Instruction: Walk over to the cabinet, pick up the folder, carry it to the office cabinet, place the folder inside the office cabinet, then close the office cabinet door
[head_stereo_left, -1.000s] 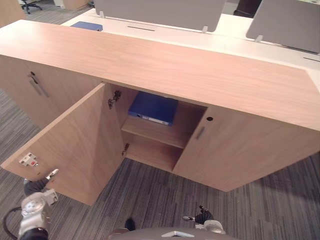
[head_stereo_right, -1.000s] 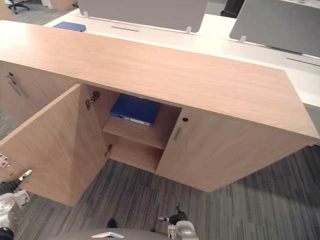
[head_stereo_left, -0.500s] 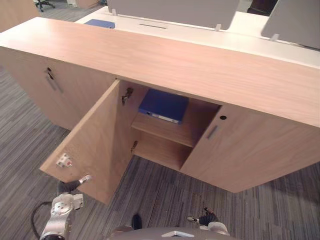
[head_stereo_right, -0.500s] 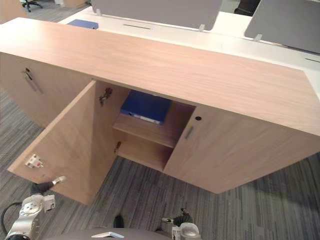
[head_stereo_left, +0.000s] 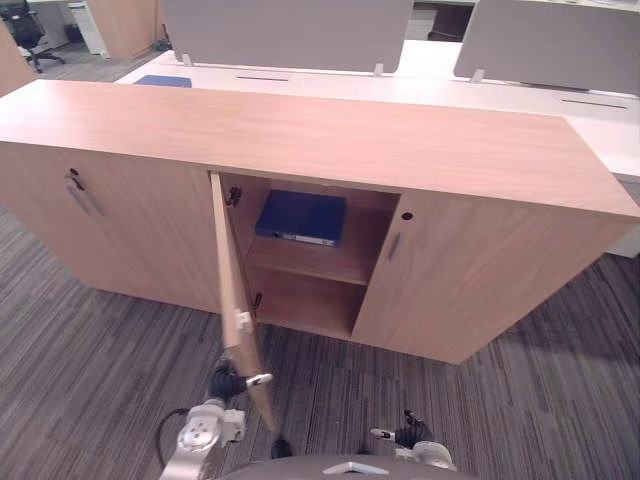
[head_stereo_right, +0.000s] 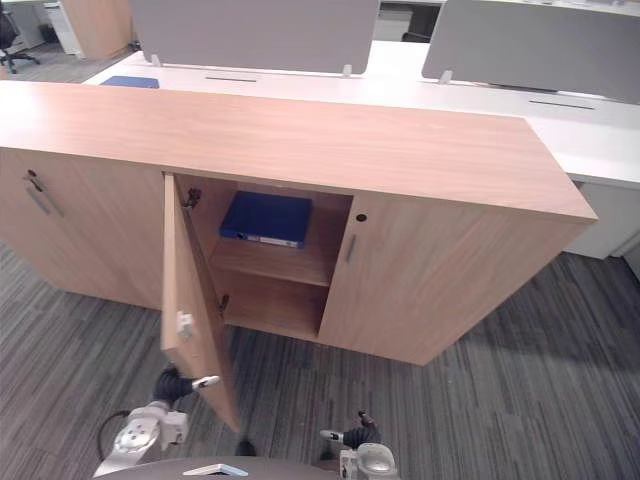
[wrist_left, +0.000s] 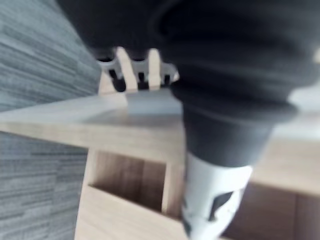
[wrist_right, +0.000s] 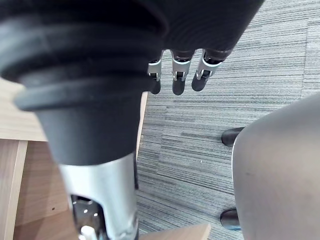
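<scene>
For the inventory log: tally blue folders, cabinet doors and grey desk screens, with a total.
Blue folders: 2, the folder on the shelf and the folder on the white desk.
Cabinet doors: 4, the open door, the two left shut doors and the right shut door.
Grey desk screens: 2, the left screen and the right screen.
Total: 8

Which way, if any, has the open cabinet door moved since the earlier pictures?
Yes. Against the cabinet front, the door has swung toward closing: it was spread wide to the left, and now it juts nearly straight out toward the robot.
</scene>
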